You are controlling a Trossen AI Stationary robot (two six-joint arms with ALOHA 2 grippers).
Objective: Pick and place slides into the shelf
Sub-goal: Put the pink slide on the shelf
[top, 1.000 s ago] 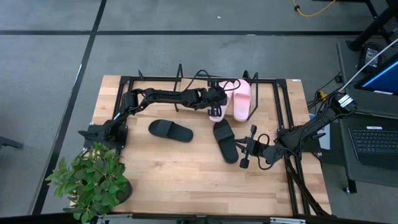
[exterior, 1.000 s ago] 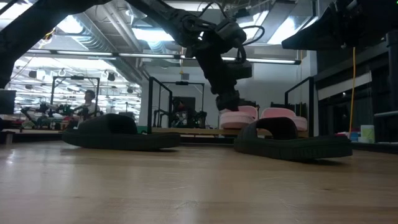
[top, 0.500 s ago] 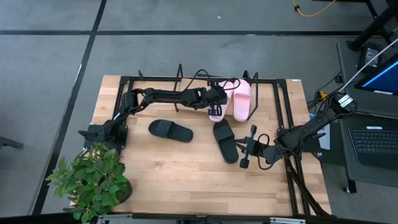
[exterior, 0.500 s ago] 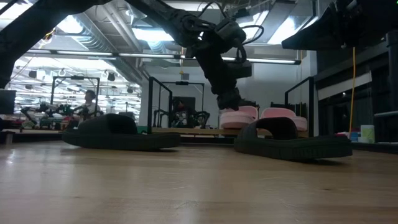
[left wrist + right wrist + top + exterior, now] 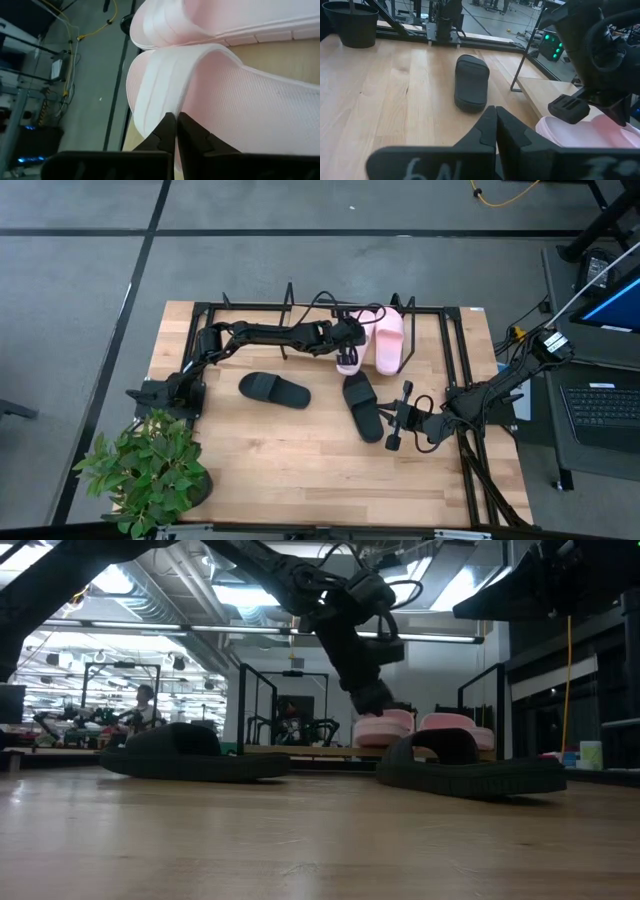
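Two pale pink slides (image 5: 349, 360) (image 5: 390, 340) lie side by side on the shelf (image 5: 420, 330), a tilted wooden board in a black wire frame at the table's far edge. My left gripper (image 5: 176, 117) reaches over from the left and is shut just above the left pink slide's strap (image 5: 157, 85). Two black slides (image 5: 275, 389) (image 5: 363, 406) lie flat on the tabletop in front of the shelf. My right gripper (image 5: 392, 420) hovers shut beside the right-hand black slide and holds nothing. My left gripper's shut fingertips (image 5: 169, 122) stand at the edge of the left pink slide's strap (image 5: 150, 125), coming slanting down from the table's left. I see nothing between them. Whether they touch the strap cannot be told. The slide rests on the shelf.
A potted plant (image 5: 150, 470) stands at the table's near left corner. Black frame rails (image 5: 455, 350) run along the table's right side. The shelf's wire uprights (image 5: 245, 705) rise at the far edge. Bare wood lies toward the near edge.
My left gripper has shut above the left pink slide and rolled a little, without shifting its place. Both pink slides lie where they were. The right arm has kept still.
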